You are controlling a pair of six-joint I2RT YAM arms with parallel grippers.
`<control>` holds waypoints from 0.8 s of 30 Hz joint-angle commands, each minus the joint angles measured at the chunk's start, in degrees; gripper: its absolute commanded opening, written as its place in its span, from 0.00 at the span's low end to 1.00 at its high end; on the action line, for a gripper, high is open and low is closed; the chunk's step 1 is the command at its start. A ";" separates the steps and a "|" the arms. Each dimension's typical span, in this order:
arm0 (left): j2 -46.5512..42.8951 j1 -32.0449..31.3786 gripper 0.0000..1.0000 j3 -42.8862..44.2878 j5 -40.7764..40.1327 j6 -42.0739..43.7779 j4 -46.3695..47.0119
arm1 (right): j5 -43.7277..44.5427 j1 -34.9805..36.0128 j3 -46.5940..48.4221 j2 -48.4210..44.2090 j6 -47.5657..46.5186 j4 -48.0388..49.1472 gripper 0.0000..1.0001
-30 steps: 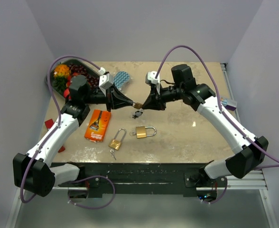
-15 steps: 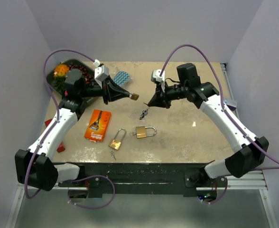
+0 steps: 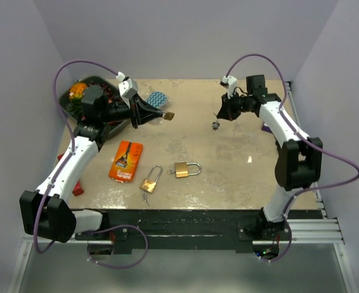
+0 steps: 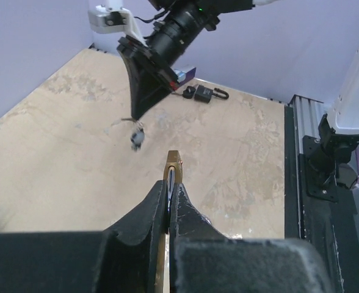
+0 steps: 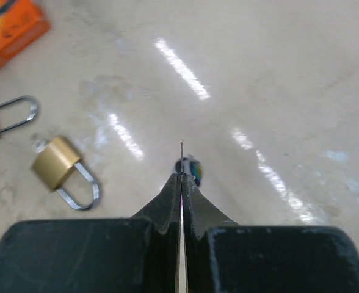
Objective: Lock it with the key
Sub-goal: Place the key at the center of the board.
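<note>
My left gripper point(image 3: 159, 114) is shut on a small brass padlock point(image 3: 168, 115) and holds it above the table's back left. In the left wrist view point(image 4: 169, 188) the padlock point(image 4: 173, 166) stands edge-on between the fingers. My right gripper point(image 3: 218, 116) is shut on a key, with a small grey trinket dangling below it. In the right wrist view point(image 5: 181, 177) the thin key blade point(image 5: 181, 151) sticks out past the fingertips. The two grippers are well apart, facing each other over the back of the table.
Two more brass padlocks point(image 3: 150, 180) point(image 3: 187, 169) lie near the front middle, with a small key point(image 3: 145, 198) beside them. An orange packet point(image 3: 126, 160) lies at left. A dark tray of fruit point(image 3: 68, 101) and a blue cloth point(image 3: 157, 99) are at back left.
The grippers have drawn apart. My left gripper pulled back left with the padlock. My right gripper swung back and right with the key.
</note>
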 commanded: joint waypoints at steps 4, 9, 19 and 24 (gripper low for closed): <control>-2.21 0.41 0.00 0.83 -4.93 8.37 -8.32 | 16.16 -4.05 13.32 15.51 6.37 14.28 0.00; -4.06 0.41 0.00 0.13 -7.65 12.33 -13.60 | 19.00 -5.45 18.34 23.77 10.77 18.94 0.00; -5.47 0.41 0.00 -2.07 -9.68 14.71 -20.46 | 24.01 -6.25 27.22 33.54 13.32 21.68 0.13; -2.14 0.32 0.00 -1.37 -9.51 9.89 -19.49 | 22.36 -6.25 28.72 30.13 11.57 18.78 0.59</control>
